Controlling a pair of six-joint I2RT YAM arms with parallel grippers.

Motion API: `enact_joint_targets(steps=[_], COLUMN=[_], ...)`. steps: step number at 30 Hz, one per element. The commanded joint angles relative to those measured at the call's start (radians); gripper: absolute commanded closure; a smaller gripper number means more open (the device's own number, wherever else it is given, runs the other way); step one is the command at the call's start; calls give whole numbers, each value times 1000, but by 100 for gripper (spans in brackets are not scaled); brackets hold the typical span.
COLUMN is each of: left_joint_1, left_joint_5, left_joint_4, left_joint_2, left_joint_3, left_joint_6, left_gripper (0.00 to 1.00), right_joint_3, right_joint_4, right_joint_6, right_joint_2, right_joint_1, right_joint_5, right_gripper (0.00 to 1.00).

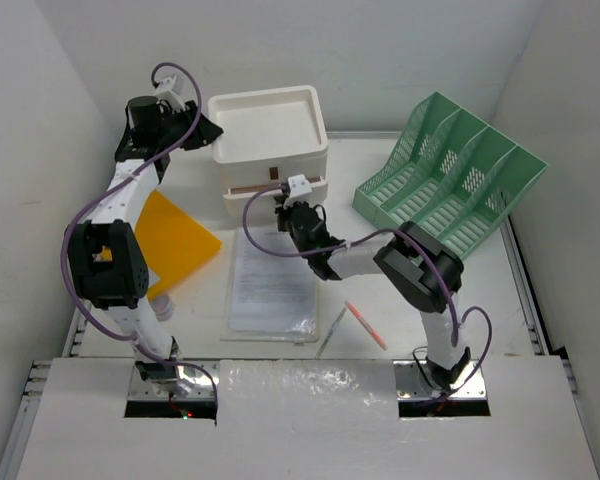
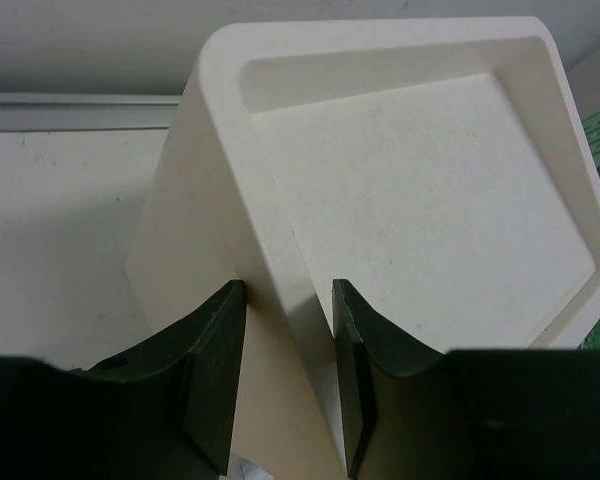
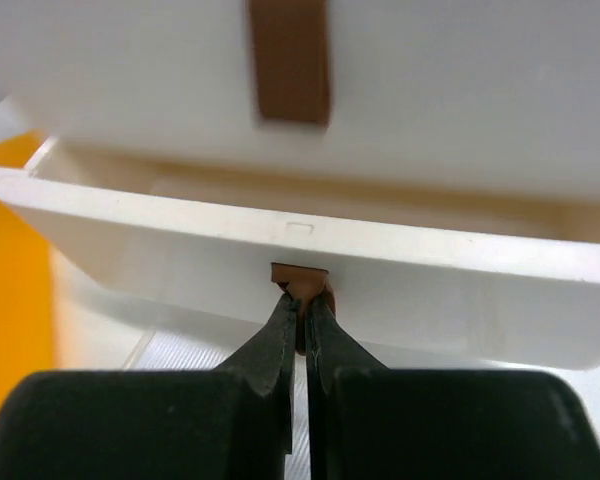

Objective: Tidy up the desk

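Observation:
The white desk [image 1: 505,300] holds a white three-drawer box [image 1: 270,125] at the back centre. Its middle drawer [image 3: 180,230] is pulled out a little. My right gripper [image 3: 302,300] is shut on that drawer's brown pull tab [image 3: 300,275]; it also shows in the top view [image 1: 280,207]. My left gripper [image 2: 288,290] sits at the box's left side. Its jaws straddle the raised rim of the box's top [image 2: 270,200], one finger on the outer wall and one inside the recess, and they look closed on it.
A green mesh file rack [image 1: 445,185] stands at the back right. An orange folder [image 1: 180,240] lies at the left. A printed sheet in a clear sleeve [image 1: 270,280] lies in the middle. A red pen [image 1: 365,325] and a grey pen [image 1: 330,330] lie near the front.

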Motion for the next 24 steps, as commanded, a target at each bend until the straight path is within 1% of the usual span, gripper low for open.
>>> enact_joint_targets(steps=[1,2,6,8,10,11,12,13,14,15,16,17,18,19,20,21,23,24], left_joint_1=[17,21,27,30,30,32,33,33,35,35,37,38,38,38,38,38,37,37], left_joint_5=[62,57,49,49,45,43,37,37,36,37,39,48,54,58,65,71,59,45], left_joint_4=[-70,-67,-48,-48,-50,-51,-54,-62,-68,-77,-86,-96,-125,-140,-154,-183,-212,-250], left_joint_2=[42,44,53,58,61,62,64,64,67,68,70,77,82,91,96,100,113,119], left_joint_3=[10,9,7,12,14,18,23,26,35,41,61,75,92,130,150,194,246,276], left_joint_6=[2,-1,-15,-13,-12,-12,-9,-4,0,9,14,19,31,37,40,48,57,66], left_gripper=[100,100,100,100,100,100,100,99,90,82,75,62,56,45,43,40,37,36], right_joint_3=[-122,-183,-317,-356,-363,-360,-353,-342,-307,-287,-246,-230,-212,-180,-167,-155,-169,-187], right_joint_4=[44,46,30,-17,-124,-167,-218,-349,-420,-579,-662,-736,-892,-983,-1060,-1212,-1331,-1408], right_joint_6=[8,9,0,9,35,41,34,22,6,-10,-21,-29,-38,-34,-6,17,78,100], right_joint_2=[-112,-160,-286,-353,-396,-446,-477,-509,-543,-610,-646,-680,-744,-772,-798,-841,-879,-898], right_joint_1=[61,73,142,176,186,186,186,186,186,186,186,184,182,175,161,125,62,-19], right_joint_5=[-36,-45,-22,-6,-25,-39,-68,-72,-63,-28,-4,18,33,71,75,67,12,-29], right_gripper=[100,100,100,100,100,76,55,44,38,30,27,22,13,9,6,1,1,1])
